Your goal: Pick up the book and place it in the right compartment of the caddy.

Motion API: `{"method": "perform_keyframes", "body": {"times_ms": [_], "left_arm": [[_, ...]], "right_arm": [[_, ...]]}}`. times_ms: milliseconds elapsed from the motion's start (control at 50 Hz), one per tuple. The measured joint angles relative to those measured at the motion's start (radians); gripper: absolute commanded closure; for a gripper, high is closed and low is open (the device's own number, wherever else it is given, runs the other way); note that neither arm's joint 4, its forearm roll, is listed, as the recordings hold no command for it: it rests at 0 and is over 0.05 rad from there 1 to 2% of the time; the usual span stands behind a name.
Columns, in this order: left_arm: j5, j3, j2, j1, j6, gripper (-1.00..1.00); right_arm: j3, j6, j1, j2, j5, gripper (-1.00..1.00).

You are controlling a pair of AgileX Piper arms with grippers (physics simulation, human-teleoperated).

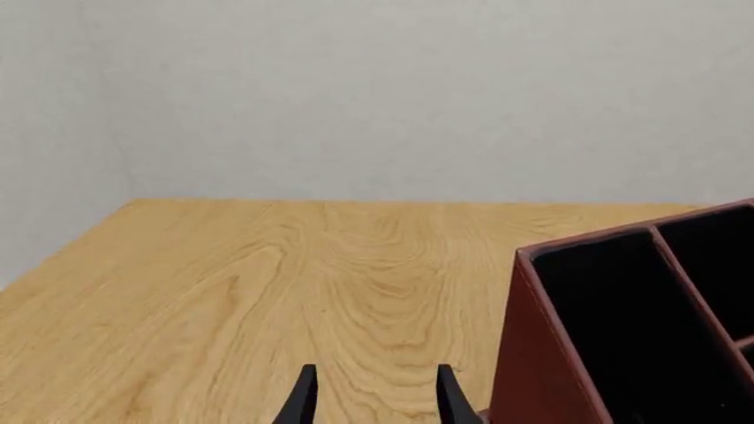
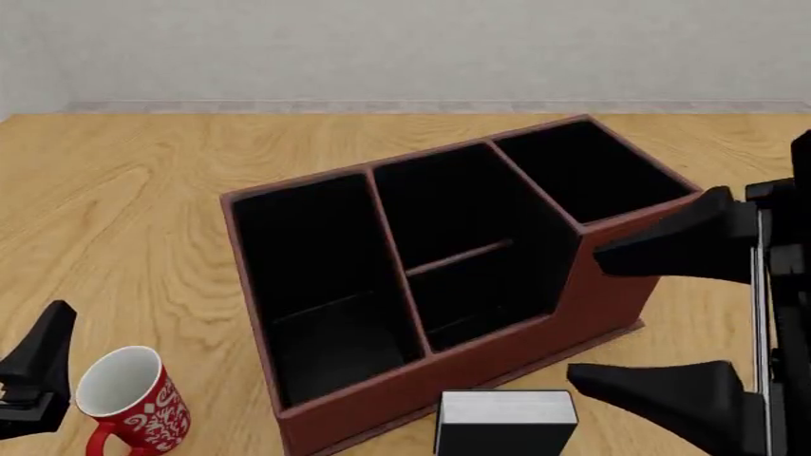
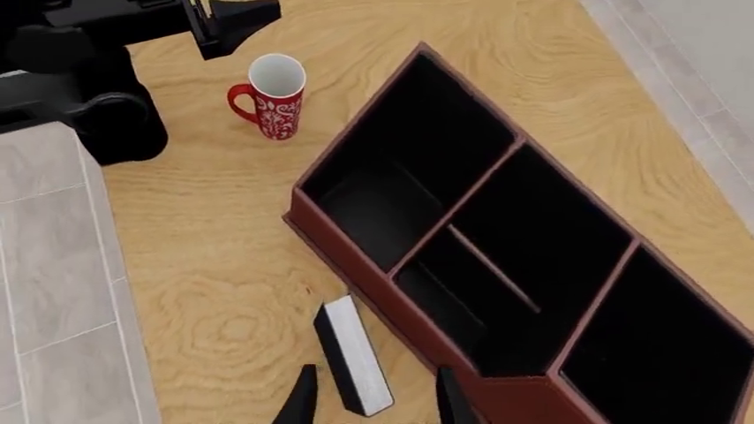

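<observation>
Now, step in hand: the reach for the book — not yet gripped.
Book's place: on the tabletop, just in front of the caddy and its stepped-down front wall, white page edge showing.
Right claw: spread wide and empty, poised above the book, one finger to either side in the right wrist view.
Left claw: parted, holding nothing, beside the caddy's outer wall.
Doing it well: I judged the fingers should straddle the covers squarely before closing, so the book hangs straight for the right compartment — a snug fit.
Materials: caddy leather-like, reddish-brown, black-lined; book a plain black slab; tabletop pale wood grain; red mug glossy, white inside.
</observation>
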Motion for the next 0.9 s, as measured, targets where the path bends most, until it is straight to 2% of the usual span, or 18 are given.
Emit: {"method": "perform_keyframes", "body": {"times_ms": [200,520,900], "left_arm": [[0.002,-0.001,-0.002,0.0,0.0,-1.0],[0.006,-0.003,-0.006,0.001,0.0,-1.0],[0.008,-0.004,-0.008,0.001,0.0,-1.0]], "right_arm": [[-0.036,0.05,0.046,0.055,0.035,-1.0],[-0.031,0.12,0.089,0.12,0.035,-1.0],[-0.014,0.15,0.088,0.159,0.035,-1.0]]}}
